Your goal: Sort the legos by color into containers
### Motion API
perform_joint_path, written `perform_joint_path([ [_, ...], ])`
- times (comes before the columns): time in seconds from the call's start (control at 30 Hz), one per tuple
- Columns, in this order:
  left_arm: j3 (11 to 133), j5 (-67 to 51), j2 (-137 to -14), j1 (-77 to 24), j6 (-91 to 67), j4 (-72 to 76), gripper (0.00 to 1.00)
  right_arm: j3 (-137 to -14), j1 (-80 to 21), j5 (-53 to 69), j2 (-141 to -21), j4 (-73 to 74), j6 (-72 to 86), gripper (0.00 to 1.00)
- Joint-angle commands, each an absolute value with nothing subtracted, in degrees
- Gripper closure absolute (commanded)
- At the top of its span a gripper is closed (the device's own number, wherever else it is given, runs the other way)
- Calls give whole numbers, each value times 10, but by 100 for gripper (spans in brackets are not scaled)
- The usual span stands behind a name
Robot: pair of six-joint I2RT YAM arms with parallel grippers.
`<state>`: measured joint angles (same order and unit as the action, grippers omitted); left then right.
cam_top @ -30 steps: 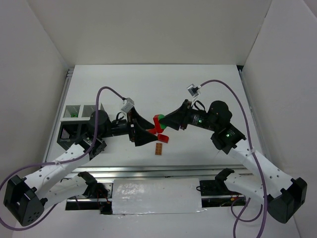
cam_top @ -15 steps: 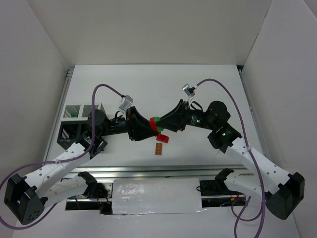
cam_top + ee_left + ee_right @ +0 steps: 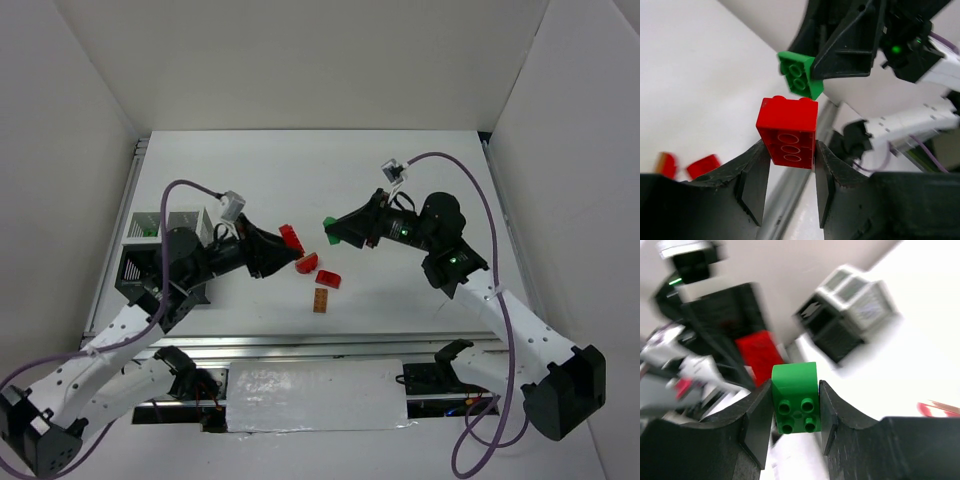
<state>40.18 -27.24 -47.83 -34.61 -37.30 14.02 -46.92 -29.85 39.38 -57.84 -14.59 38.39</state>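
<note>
1. Left claw (image 3: 284, 246): closed on 1 red lego (image 3: 291, 238), 1 finger against each long side. The brick juts past the fingertips, and its hollow underside with 3 tubes faces the left wrist camera. It is held off the table (image 3: 400, 170), around the middle and a little toward the left edge.
2. Right claw (image 3: 336, 229): closed on 1 green lego (image 3: 328, 224), pinched between both fingers. A face with 4 round marks is turned to the right wrist camera. It is held off the table around the middle, a little toward the right edge.
3. Held bricks: the red and green legos are near each other but apart, with the 2 claws pointing at one another across the gap.
4. Loose red legos, 2 pieces (image 3: 306, 263) (image 3: 328, 279): they lie on the table just beside each other, between the middle and the near edge.
5. Orange-brown lego, 1 piece (image 3: 320, 300): it lies on the table near the 2 loose red ones, on the side of the near edge.
6. Containers (image 3: 150, 248): a cluster of square open bins against the left edge, toward the near-left corner. The white containers (image 3: 185, 220) are on the far side and the black containers (image 3: 133, 268) on the near side. The left arm covers part of the cluster, and the bins are blurred in the right wrist view.
</note>
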Motion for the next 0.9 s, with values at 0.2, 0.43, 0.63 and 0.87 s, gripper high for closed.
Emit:
perform_joint_path([
  [0.2,502,219,-426,-273,-430,-275,100,-485,-272,318,-546,-48,323,100],
  [0.43,545,477,-477,-172,-614,-541,97,-475,-273,320,-540,-43,328,100],
  [0.63,522,474,-513,-134,-674,-531,96,-479,-273,337,-540,-37,329,100],
  [0.87,494,439,-537,-119,-645,-475,65,-474,-274,337,-532,-22,319,100],
])
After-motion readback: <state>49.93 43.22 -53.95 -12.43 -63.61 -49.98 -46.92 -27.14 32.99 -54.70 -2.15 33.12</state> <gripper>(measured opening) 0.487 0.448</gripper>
